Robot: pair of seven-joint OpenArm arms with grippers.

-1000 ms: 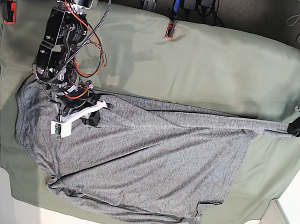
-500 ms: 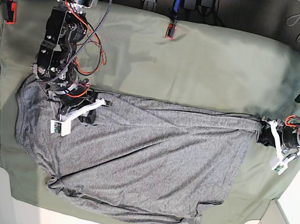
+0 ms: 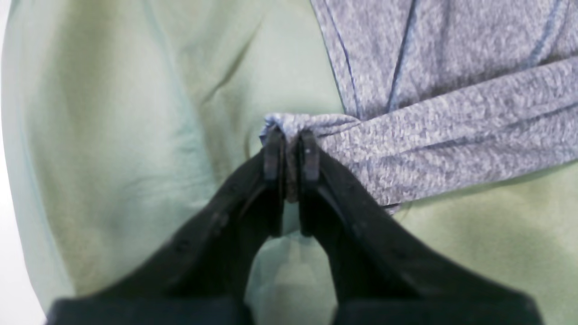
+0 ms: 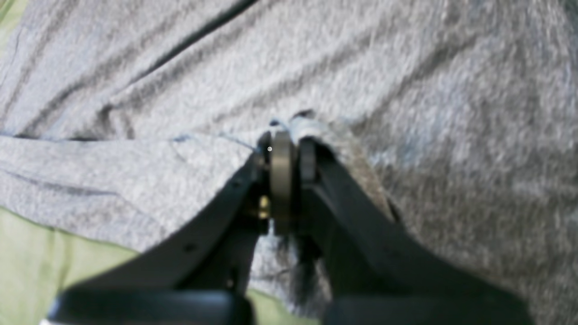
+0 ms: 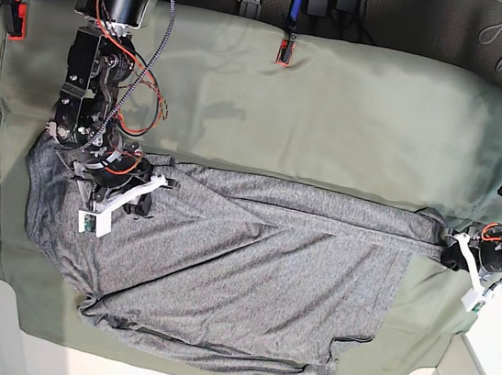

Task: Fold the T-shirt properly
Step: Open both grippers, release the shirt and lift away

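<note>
mid-fold: the t-shirt (image 5: 239, 278) lies across the frame's lower middle, left gripper (image 3: 289, 140) and right gripper (image 4: 289, 137) each pinching its upper edge; next both should probably open and let it go.

One grey T-shirt (image 5: 221, 276), one olive-green cloth sheet (image 5: 353, 118), two arms, two claws: left claw (image 5: 450, 257), right claw (image 5: 143, 199).

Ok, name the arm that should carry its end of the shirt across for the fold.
Left, probably. The left gripper pinches the stretched-out end of the T-shirt over the green sheet; the right gripper pins cloth.
</note>
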